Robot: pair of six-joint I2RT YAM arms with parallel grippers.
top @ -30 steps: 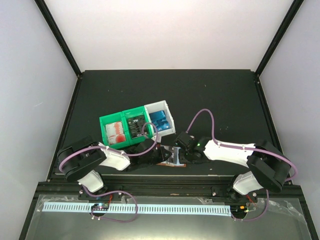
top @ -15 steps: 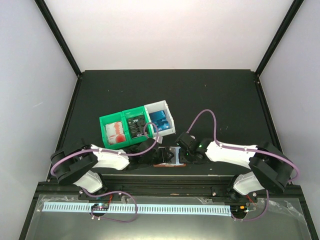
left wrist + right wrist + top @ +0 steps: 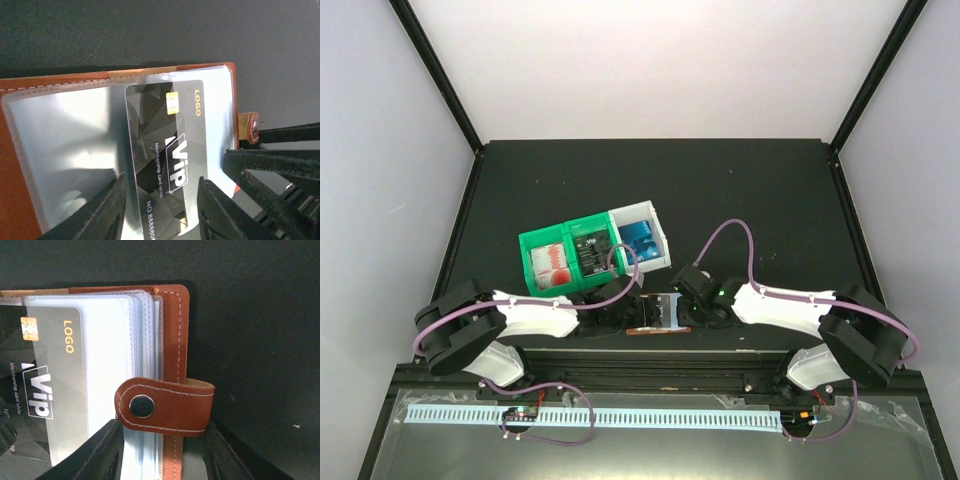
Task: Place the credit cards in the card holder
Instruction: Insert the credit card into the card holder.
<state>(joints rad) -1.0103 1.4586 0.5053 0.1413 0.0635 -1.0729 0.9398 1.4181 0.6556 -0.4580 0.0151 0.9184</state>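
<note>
Since one second ago: outward swing of the left arm's elbow toward the left side of the top view; slight squaring of the card holder (image 3: 661, 310), skewed before, against the near edge of the tabletop (image 3: 720, 190). Hardly any change over the last half second.

Card holder open and flat on the tabletop near the front edge, between the two claws and just in front of the bins. Reddish-brown leather cover, clear pockets fanned out, snap tab (image 3: 165, 407) folded across the edge of the pocket stack.

Left claw (image 3: 161, 182) closed on a black card (image 3: 165, 130), one finger against each long edge near the numbered end. Gold chip and "LOGO" at the far end, white "Vip" mid-card. Chip end over a clear pocket. Looks paler in the right wrist view, as if under the film. Depth of insertion not determinable.

Right claw (image 3: 164, 435) at the tab side of the holder, fingers apart, straddling the tab and the cover edge. Cannot tell whether clamping or only flanking.

Behind the holder, three bins in a touching row:
- left green bin (image 3: 523, 250) with red-and-white cards (image 3: 552, 265)
- middle green bin (image 3: 590, 222) with black cards (image 3: 588, 250)
- white bin (image 3: 638, 210) with blue cards (image 3: 642, 240)
</note>
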